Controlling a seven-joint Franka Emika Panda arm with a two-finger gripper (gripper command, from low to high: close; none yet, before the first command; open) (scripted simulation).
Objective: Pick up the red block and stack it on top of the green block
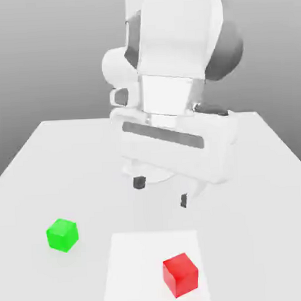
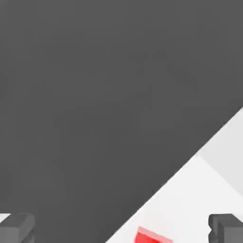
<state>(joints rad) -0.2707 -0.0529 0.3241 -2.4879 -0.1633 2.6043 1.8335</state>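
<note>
Exterior view: claw (image 1: 161,192) hanging open and empty above bench (image 1: 32,201), red cube (image 1: 181,275) lying at five o'clock from it on white square (image 1: 130,271), green cube (image 1: 62,235) at eight o'clock. Red cube sitting askew; misaligned claw risking corner pinch, twisting cube. Low descent risking fingertip bump. Slightly off-centre release over green cube risking toppling.

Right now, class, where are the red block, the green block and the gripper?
Red block (image 1: 180,275): exterior view, on its front faces.
Green block (image 1: 62,235): exterior view, near its middle.
Gripper (image 1: 161,191): exterior view, midway between its fingertips.
</note>
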